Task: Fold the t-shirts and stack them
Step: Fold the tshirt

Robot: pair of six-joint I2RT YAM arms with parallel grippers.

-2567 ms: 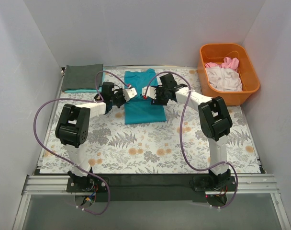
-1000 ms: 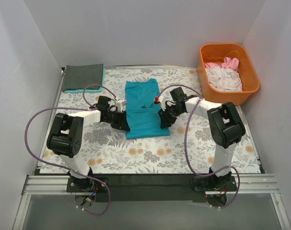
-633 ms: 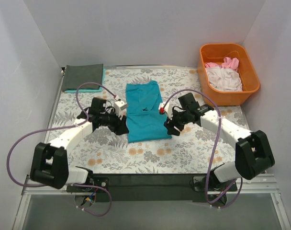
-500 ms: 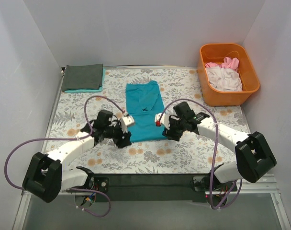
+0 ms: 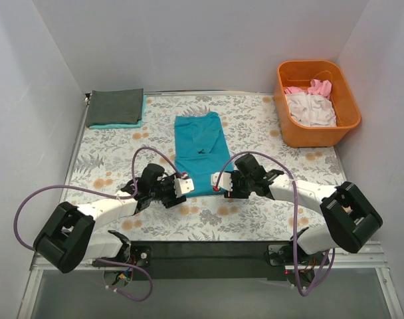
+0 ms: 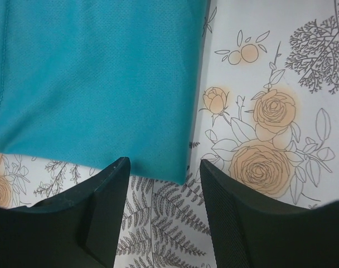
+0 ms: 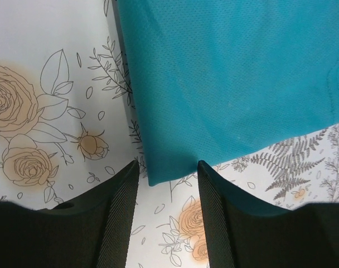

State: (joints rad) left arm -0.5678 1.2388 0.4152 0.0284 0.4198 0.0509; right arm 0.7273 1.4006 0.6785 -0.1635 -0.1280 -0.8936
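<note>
Two pincers, both spread, each at a near corner of one garment. The left pincer (image 6: 161,184) has the near left hem corner of the teal t-shirt (image 5: 201,149) in its gap, unpinched. The right pincer (image 7: 168,178) stands likewise at the near right corner. The shirt lies flat as a narrow strip, mid-worktop, on the floral covering (image 5: 255,212). A folded dark grey t-shirt (image 5: 115,106) rests at the far left corner. White and pink shirts (image 5: 311,109) fill the orange tub (image 5: 285,126) at far right.
</note>
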